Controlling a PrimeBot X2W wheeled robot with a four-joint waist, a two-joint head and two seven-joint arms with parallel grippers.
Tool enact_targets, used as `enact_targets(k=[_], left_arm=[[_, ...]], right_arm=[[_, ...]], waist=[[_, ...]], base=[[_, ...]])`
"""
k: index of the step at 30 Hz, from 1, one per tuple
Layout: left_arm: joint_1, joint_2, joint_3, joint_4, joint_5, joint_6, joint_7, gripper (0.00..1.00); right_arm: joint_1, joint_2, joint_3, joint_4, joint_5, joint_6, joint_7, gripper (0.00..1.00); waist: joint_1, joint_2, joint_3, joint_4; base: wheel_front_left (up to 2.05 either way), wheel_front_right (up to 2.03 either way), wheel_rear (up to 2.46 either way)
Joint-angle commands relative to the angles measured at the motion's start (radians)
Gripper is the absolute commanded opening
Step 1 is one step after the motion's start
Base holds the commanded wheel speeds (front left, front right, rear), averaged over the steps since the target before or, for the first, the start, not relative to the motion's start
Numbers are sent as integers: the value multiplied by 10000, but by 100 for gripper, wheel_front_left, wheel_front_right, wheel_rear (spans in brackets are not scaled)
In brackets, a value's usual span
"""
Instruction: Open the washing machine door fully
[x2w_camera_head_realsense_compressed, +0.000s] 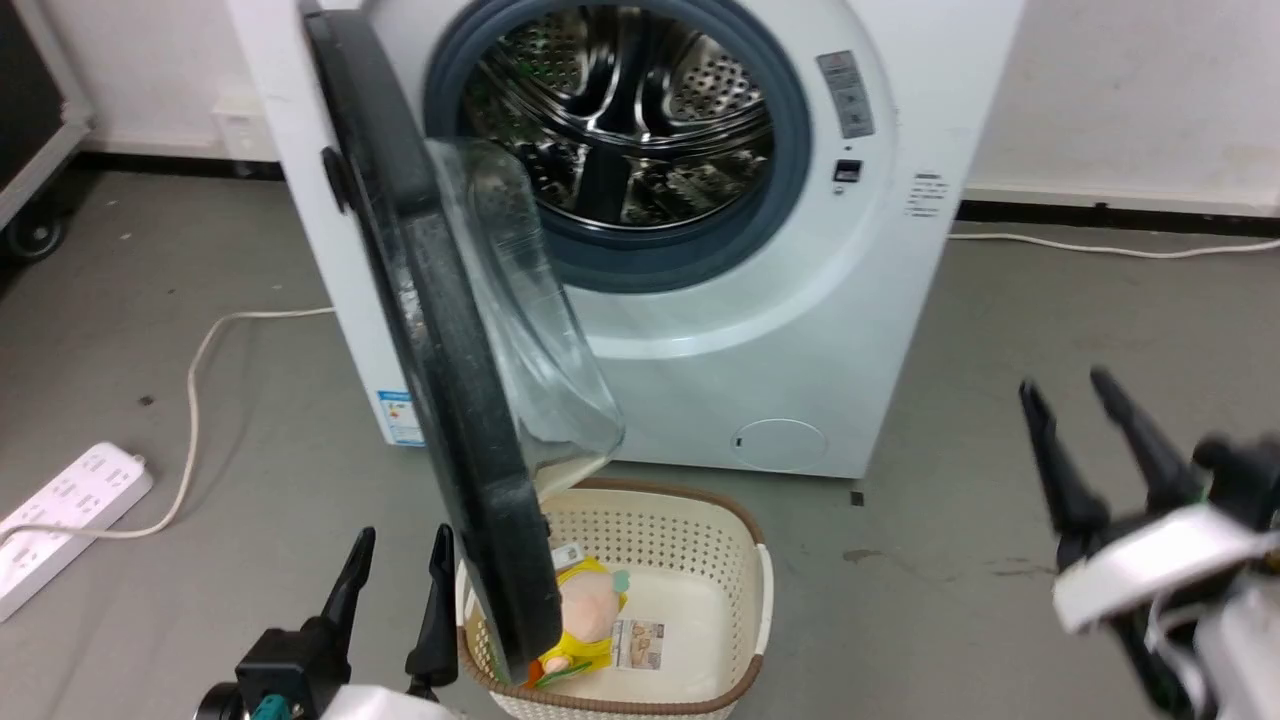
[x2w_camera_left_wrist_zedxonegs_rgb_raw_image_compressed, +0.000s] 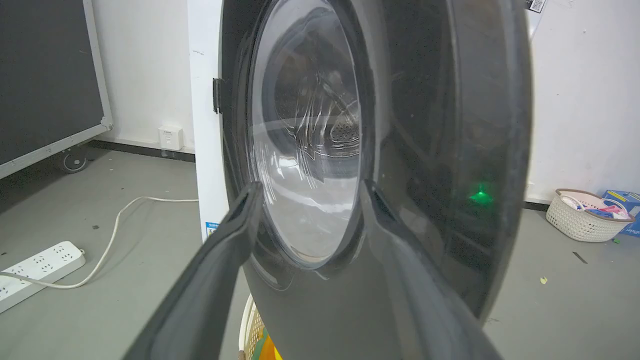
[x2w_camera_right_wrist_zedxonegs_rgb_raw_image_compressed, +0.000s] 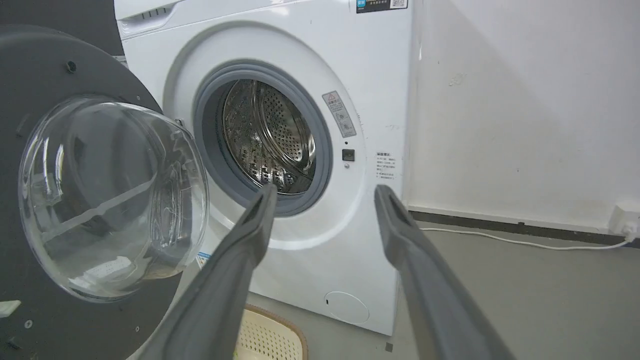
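You see the washing machine door (x2w_camera_head_realsense_compressed: 440, 330) with a glossy black, faintly speckled rim and a clear, colourless glass centre. A small green glint (x2w_camera_left_wrist_zedxonegs_rgb_raw_image_compressed: 480, 195) sits on its dark face. The washer (x2w_camera_head_realsense_compressed: 800, 330) is white, its rubber ring (x2w_camera_head_realsense_compressed: 690, 265) blue-grey, and its drum (x2w_camera_head_realsense_compressed: 640, 110) shiny silver with rows of punched dots. Your basket (x2w_camera_head_realsense_compressed: 680, 540) is cream with a grid of small holes and a brown rim, and the toy (x2w_camera_head_realsense_compressed: 585, 610) is yellow and pink. The floor (x2w_camera_head_realsense_compressed: 1000, 300) is plain grey and the power strip (x2w_camera_head_realsense_compressed: 60, 520) white.
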Motion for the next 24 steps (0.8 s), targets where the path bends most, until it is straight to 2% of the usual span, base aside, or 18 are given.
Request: enact_targets(k=[1, 7, 11, 16, 24], left_arm=[[197, 18, 59, -25, -21, -92, -55, 100], [244, 18, 99, 54, 32, -267, -55, 100], [268, 18, 59, 140, 105, -350, -55, 100], [399, 18, 6, 244, 127, -406, -55, 100], [480, 18, -60, 320, 134, -453, -55, 100]], right_arm=[[613, 421, -388, -285, -502, 50, -82, 100], [2709, 2041, -2253, -1657, -3081, 50, -175, 100], [3784, 2969, -2918, -2358, -4320, 50, -186, 100], [4588, 3412, -3178, -2775, -4763, 50, -188, 100], [4940, 3514, -3277, -2983, -4691, 50, -190, 100]], waist=[[1, 0, -41, -139], [1, 0, 2, -274], [1, 0, 6, -278], [1, 0, -8, -252], [1, 0, -24, -190]], base=[[0, 0, 0], [0, 0, 0], [0, 0, 0], [0, 0, 0], [0, 0, 0]])
